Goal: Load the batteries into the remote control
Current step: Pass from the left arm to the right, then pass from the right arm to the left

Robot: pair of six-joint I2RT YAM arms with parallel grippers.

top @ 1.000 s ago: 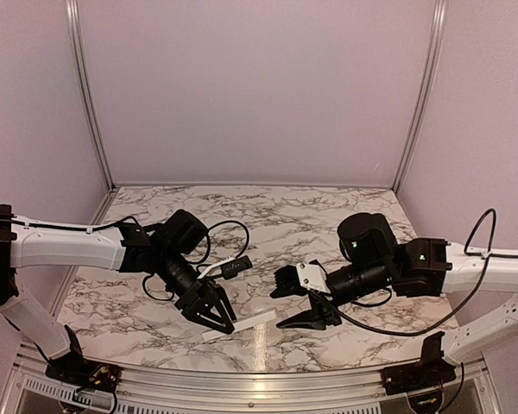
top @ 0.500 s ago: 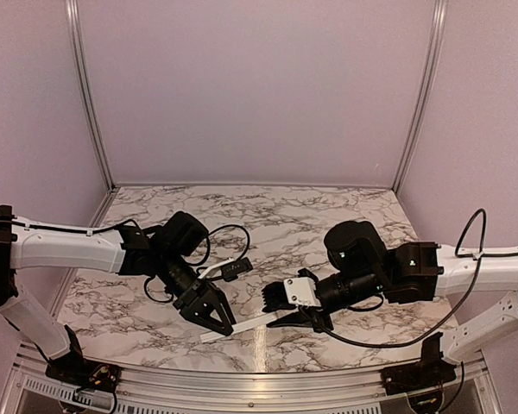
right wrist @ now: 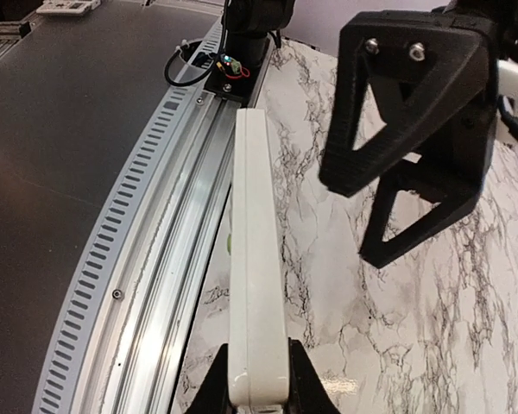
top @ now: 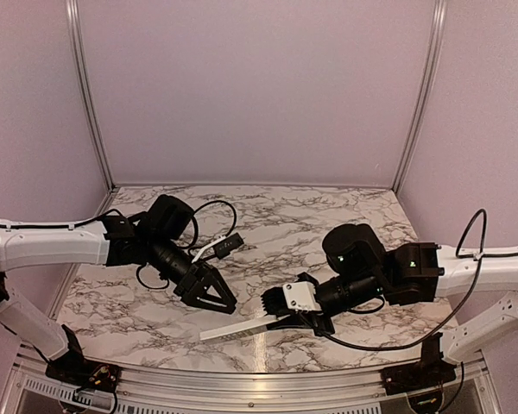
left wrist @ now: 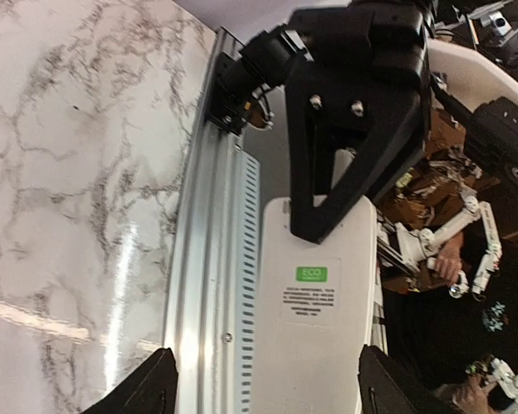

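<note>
While the right gripper [top: 281, 321] is clamping one short end of the white remote control [top: 237, 329], the remote's long axis is pointing left toward the left gripper [top: 217, 304]. That gripper is hanging spread and empty near the free end, not touching it, over the marble table [top: 328, 216]. No batteries are showing.

The right pincer [top: 281, 318] is closed on one end of the white remote [top: 237, 328]. The remote sticks out to the left as a thin slanted bar over the near edge of the marble worktop [top: 268, 216]. The left pincer [top: 214, 300] hangs just above and behind the remote's free end, its jaws spread and clear of the remote. A black cable [top: 209, 226] loops off the left arm's wrist. Both arms reach in low from the sides, and their pincers are close together.
</note>
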